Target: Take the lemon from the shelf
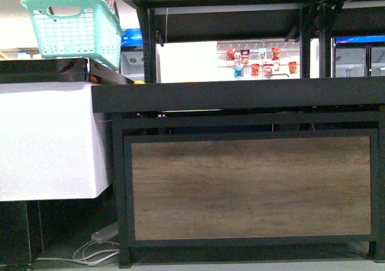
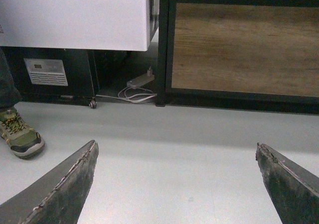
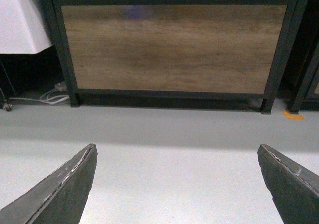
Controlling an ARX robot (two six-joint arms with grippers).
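The shelf (image 1: 240,96) fills the front view: a black metal frame with a flat black deck at eye level and a brown wood-grain base panel (image 1: 249,186) below. The lemon is out of view in every frame. Neither arm shows in the front view. My left gripper (image 2: 175,152) hangs open over the grey floor, facing the shelf's lower left corner and its panel (image 2: 244,47). Open too, my right gripper (image 3: 176,152) faces the middle of the panel (image 3: 172,47) from low down, with nothing between its fingers.
A teal plastic basket (image 1: 75,30) sits on a white-fronted counter (image 1: 48,138) left of the shelf. White cables and a power strip (image 2: 137,87) lie on the floor by the shelf leg. A person's shoe (image 2: 20,137) stands nearby. A black cabinet on castors (image 2: 50,77) sits under the counter.
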